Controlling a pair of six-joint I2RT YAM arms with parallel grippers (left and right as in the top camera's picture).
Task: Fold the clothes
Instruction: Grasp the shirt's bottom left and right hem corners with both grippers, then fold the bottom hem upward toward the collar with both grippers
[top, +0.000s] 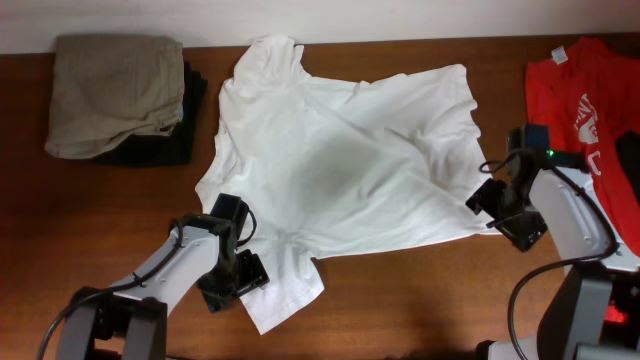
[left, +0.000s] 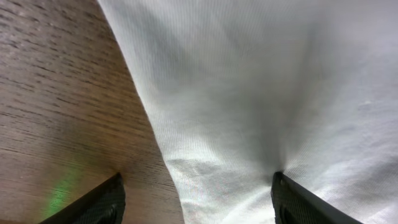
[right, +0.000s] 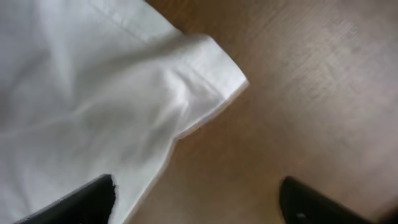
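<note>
The white T-shirt (top: 340, 165) lies spread and rumpled across the middle of the wooden table, no print showing. My left gripper (top: 238, 275) is open low over its front left part; in the left wrist view the shirt's edge (left: 249, 112) runs between my spread fingers (left: 196, 199). My right gripper (top: 497, 212) is open at the shirt's right front corner; in the right wrist view a hemmed corner (right: 186, 87) lies ahead, with my fingers (right: 198, 200) straddling the cloth edge and bare wood.
A khaki folded garment (top: 115, 90) lies on a black one (top: 175, 145) at the back left. A red T-shirt with white print (top: 590, 100) lies at the right edge, close behind my right arm. The wall edge runs along the back.
</note>
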